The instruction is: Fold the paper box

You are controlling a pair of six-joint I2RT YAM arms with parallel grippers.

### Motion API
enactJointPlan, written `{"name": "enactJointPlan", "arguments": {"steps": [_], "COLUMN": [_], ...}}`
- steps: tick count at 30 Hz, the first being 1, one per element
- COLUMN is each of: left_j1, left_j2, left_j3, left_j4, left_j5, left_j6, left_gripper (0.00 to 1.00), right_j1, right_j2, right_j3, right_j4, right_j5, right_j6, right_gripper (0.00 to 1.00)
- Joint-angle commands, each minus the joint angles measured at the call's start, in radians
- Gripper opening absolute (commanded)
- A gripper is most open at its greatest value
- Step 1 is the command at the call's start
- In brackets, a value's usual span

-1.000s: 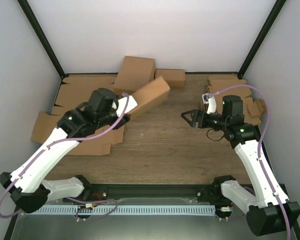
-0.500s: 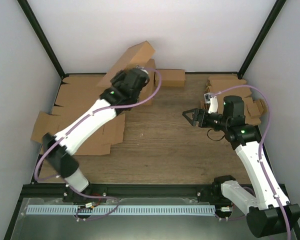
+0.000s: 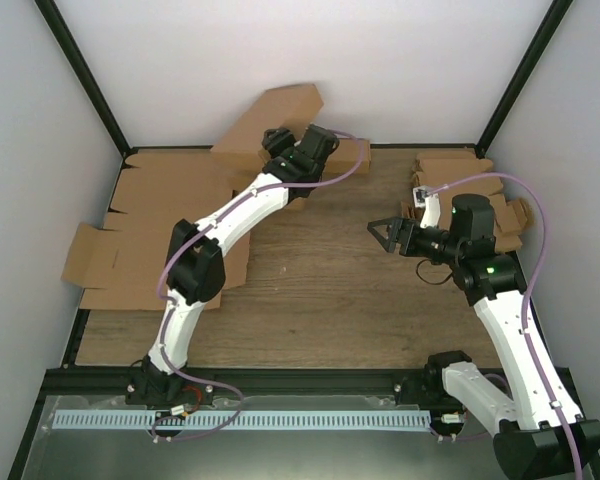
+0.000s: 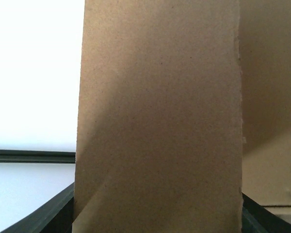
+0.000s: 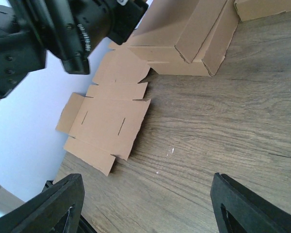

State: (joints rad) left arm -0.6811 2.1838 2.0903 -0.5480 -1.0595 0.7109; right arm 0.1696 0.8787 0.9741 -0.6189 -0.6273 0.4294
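The paper box [image 3: 273,117] is a long, shallow, folded brown cardboard box. It is held tilted in the air at the back of the table, its upper end against the white back wall. My left gripper [image 3: 280,140] is stretched far back and is shut on the box's lower end. In the left wrist view the box [image 4: 157,116] fills the middle between the dark fingers [image 4: 53,216]. My right gripper [image 3: 385,233] is open and empty over the table's right middle, apart from the box. Its wrist view shows its spread fingertips [image 5: 56,204].
Large flat cardboard blanks [image 3: 145,215] cover the left of the table; one shows in the right wrist view [image 5: 106,126]. Folded boxes [image 5: 189,34] lie at the back centre, with a small short box [image 3: 352,155] beside them. Smaller notched blanks [image 3: 480,190] are piled at the right.
My left arm has swung the box from the table's left middle back to the rear wall. My right arm has barely moved.
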Motion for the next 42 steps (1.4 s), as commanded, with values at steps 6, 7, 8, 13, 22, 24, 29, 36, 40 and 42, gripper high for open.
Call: {"name": "enactJointPlan", "arguments": {"steps": [6,7,8,13,22,24,29,36,40,42], "left_j1": [0.010,0.008,0.006,0.002,-0.004,-0.002,0.010,0.011,0.011,0.012], "left_j2": [0.131,0.140,0.145,0.142,0.100,0.105,0.102,-0.004,-0.094,-0.146], "left_j3": [0.135,0.139,0.140,0.140,0.162,0.182,0.225,0.216,0.116,0.026], "left_j4": [-0.043,-0.080,-0.112,-0.224,-0.273,-0.291,-0.309,-0.319,-0.360,-0.348], "left_j5": [-0.047,-0.027,-0.013,0.095,0.352,0.418,0.570,0.783,0.928,0.984], "left_j6": [-0.060,-0.074,-0.094,-0.213,-0.424,-0.459,-0.538,-0.666,-0.774,-0.817], "left_gripper": [0.67,0.73,0.80,1.00,1.00,1.00,1.00,1.00,0.92,0.81], "right_j1": [-0.002,-0.002,-0.002,-0.003,-0.002,-0.003,-0.003,-0.002,-0.002,-0.003], "right_j2": [0.000,0.003,0.004,0.007,0.014,0.011,0.004,0.005,0.006,0.006], "right_j3": [0.055,0.055,0.055,0.045,0.043,0.042,0.038,0.029,0.015,0.006], "right_j4": [0.010,0.011,0.014,0.030,0.038,0.036,0.028,0.027,0.036,0.045], "right_j5": [-0.007,-0.008,-0.009,-0.013,-0.028,-0.028,-0.024,-0.026,-0.031,-0.033], "right_j6": [0.004,0.005,0.007,0.016,0.026,0.028,0.027,0.025,0.023,0.025], "right_gripper": [0.75,0.75,0.75,0.75,0.75,0.75,0.75,0.75,0.75,0.75]}}
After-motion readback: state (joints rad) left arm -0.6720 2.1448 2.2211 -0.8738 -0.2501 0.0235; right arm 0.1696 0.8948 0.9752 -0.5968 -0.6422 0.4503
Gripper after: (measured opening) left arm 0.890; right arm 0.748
